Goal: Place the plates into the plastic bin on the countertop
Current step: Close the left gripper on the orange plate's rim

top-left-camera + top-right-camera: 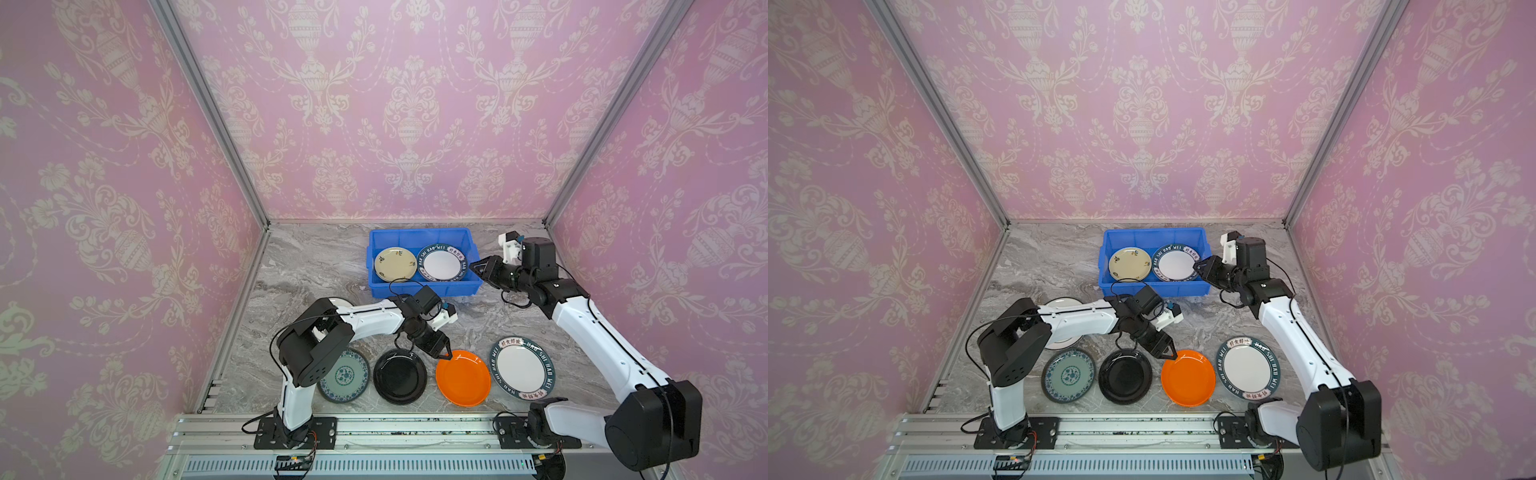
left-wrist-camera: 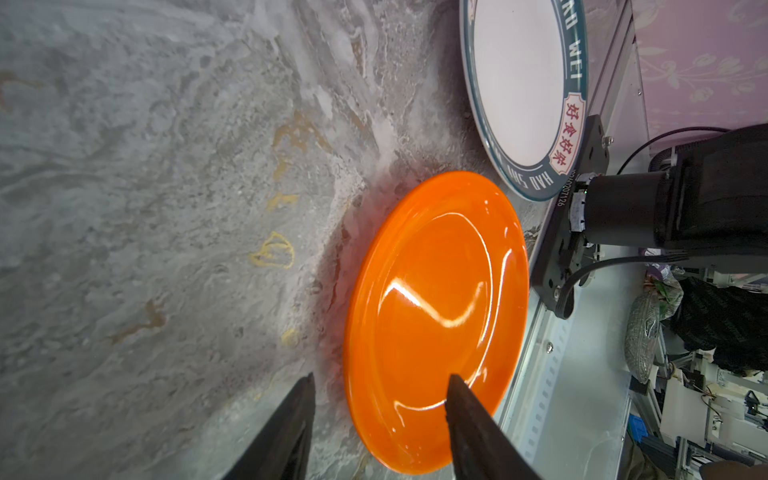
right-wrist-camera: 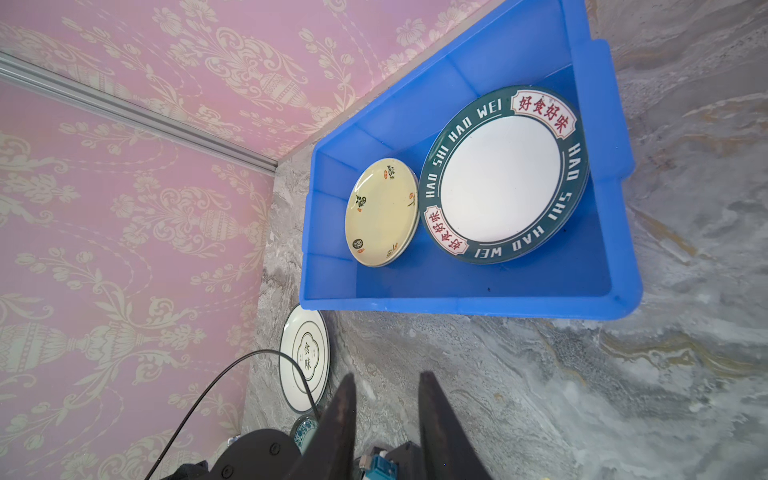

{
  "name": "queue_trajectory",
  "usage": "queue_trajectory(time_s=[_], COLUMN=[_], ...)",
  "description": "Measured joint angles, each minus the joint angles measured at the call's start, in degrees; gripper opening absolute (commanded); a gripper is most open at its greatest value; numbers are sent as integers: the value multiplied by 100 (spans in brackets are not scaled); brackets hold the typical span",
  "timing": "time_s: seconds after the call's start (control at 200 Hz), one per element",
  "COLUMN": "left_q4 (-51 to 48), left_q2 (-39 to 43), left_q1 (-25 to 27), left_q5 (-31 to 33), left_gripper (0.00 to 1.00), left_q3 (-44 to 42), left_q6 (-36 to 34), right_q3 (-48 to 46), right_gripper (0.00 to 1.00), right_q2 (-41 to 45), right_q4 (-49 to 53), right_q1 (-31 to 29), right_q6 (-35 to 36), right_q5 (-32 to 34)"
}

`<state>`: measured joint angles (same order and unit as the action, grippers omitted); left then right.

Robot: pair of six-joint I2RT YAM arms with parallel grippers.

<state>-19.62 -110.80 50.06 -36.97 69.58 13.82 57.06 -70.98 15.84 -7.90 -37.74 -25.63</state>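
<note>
Left hand straddles rim of orange plate (fingers apart).

Robot lab booth, wallpapered panels, aluminium frame

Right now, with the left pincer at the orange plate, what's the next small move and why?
Probably close the left pincer on the orange plate rim. In the left wrist view its jaws stand apart astride that rim: one finger over the plate's inside, the other over the countertop outside. Nothing is gripped yet, so lifting now would likely leave the plate behind.
</note>
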Motion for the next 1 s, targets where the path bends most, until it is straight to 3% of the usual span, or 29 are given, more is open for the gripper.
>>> queue_trajectory(time_s=[0.615, 0.806, 0.881, 1.001], left_q4=[-247, -229, -216, -221], left_q2=[-538, -680, -717, -719], left_q1=[4, 4, -2, 0], left_q5=[-199, -350, -479, -529], left_gripper=[25, 10, 0, 0], left_q3=[299, 367, 378, 389], left_q6=[55, 120, 170, 199], right_q3=[-380, -468, -518, -605], right_gripper=[27, 27, 27, 27], right_q2=[98, 98, 98, 98], right_q4=[-181, -216, -234, -260], right_q1=[258, 374, 415, 457], right_q6=[15, 15, 15, 15], right_q5=[-76, -138, -168, -208])
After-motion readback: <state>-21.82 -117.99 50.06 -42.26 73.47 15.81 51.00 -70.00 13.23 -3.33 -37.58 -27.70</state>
